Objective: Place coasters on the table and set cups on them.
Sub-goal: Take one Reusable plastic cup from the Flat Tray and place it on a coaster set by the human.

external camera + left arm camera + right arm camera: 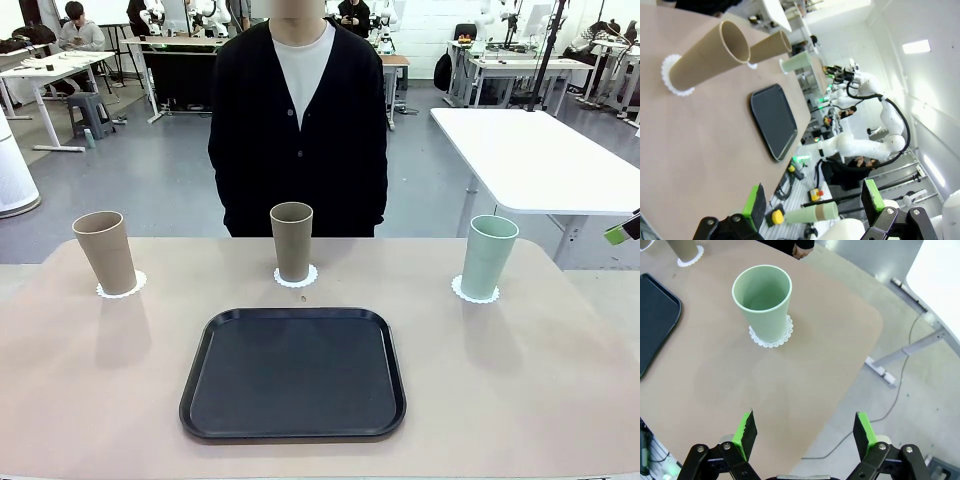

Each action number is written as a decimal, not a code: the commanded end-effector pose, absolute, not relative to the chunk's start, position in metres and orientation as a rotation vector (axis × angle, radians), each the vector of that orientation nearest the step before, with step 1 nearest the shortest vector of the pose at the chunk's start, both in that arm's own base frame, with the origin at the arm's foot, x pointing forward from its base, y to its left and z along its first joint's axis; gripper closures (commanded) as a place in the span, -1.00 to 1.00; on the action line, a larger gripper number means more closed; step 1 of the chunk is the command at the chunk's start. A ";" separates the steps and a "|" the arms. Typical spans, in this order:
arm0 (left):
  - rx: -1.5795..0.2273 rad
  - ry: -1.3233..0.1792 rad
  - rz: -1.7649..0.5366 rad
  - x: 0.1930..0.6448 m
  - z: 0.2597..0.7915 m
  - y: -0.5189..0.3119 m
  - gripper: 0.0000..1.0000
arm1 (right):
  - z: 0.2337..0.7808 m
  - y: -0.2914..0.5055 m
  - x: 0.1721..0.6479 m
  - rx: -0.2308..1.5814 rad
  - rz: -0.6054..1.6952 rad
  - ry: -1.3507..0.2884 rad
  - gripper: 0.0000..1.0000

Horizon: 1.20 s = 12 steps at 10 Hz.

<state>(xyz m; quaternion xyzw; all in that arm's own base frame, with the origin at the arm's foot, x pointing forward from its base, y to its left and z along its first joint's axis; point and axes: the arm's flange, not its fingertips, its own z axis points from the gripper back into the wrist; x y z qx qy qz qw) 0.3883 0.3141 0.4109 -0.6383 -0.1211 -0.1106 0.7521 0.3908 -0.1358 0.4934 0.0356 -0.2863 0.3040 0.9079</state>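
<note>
- Both pairs of fingers are spread wide and hold nothing: the left gripper (812,205) hangs off the edge of the surface (560,400), and the right gripper (806,432) sits above the surface's corner, well short of the green cup (763,302).
- Near the robot lies the empty black tray (293,372).
- Beyond it stand three cups, each upright on its own coaster: the left tan cup (105,252) on a coaster (121,288), the middle tan cup (292,241), and the green cup on a white coaster (771,338).
- The job looks finished.
- The cups look light, stiff and matte; being tall and tapered, they would probably tip easily, so a hold across the wall around mid-height seems best.
- The coasters look thin and flimsy, hard to pinch off a flat surface.
- At the far side stands a person (298,110).
</note>
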 end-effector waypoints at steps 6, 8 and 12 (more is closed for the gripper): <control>-1.387 -0.255 -0.229 0.388 0.412 0.315 -1.00 | 0.512 -0.232 0.387 0.960 0.240 -0.484 -1.00; -1.387 -0.255 -0.229 0.388 0.412 0.315 -1.00 | 0.486 -0.273 0.386 1.153 0.124 -0.397 -1.00; -1.387 -0.255 -0.229 0.388 0.412 0.315 -1.00 | 0.447 -0.299 0.376 1.169 0.072 -0.256 -1.00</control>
